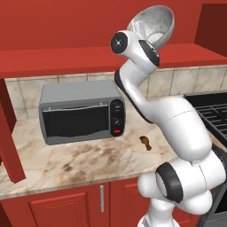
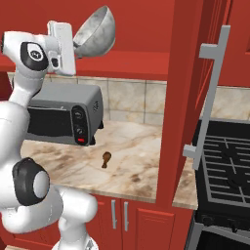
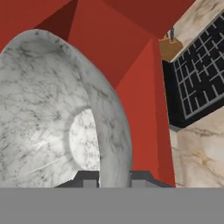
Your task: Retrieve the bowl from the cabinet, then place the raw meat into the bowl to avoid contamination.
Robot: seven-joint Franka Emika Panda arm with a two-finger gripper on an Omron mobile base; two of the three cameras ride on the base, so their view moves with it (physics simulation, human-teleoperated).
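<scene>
Bowl [image 3: 52, 113] was pinched at its rim by the tool [image 3: 114, 177], tilted on edge; stone-like, judged rigid, heavy, slippery, so prone to swinging.

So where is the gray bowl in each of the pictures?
Left base view: the bowl is at the top, right of the middle, tipped on its side above the robot's arm.
Right base view: it is at the top left, held up by the hand.
Hand view: it takes up the left half, with the rim between the fingertips.
Shared landmark: the black stove grate.
</scene>
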